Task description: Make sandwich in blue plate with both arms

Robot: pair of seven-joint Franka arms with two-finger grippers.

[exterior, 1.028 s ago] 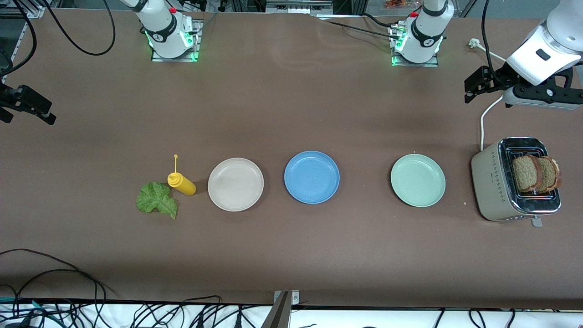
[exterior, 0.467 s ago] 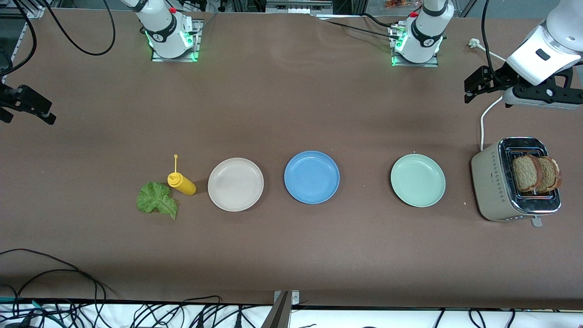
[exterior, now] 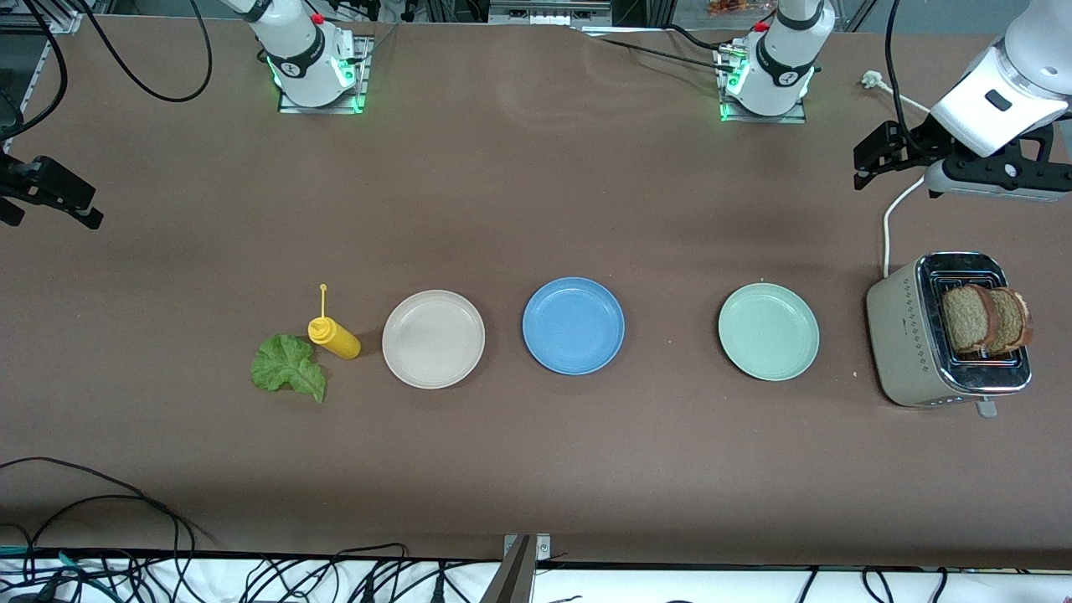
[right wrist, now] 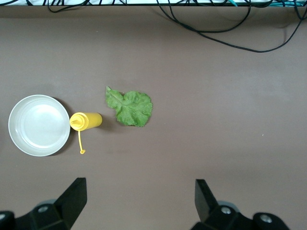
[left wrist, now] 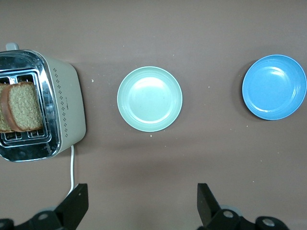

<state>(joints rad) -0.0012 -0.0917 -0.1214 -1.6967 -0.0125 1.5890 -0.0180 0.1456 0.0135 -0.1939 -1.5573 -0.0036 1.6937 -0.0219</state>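
Both bread slices sit half-hidden in the toaster. Blue plate bare, mid-table. Left gripper and right gripper – partly cut off – wait with fingers wide, holding nothing; nothing has moved since earlier.

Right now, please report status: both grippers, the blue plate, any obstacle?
Left gripper open, above the table by the toaster. Right gripper open, waiting at its table end. Blue plate empty. Nothing blocking it.

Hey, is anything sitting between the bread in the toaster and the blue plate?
Yes. The pale green plate lies on the table between the toaster holding the bread slices and the blue plate. It is low and empty, so carrying bread over it should work.
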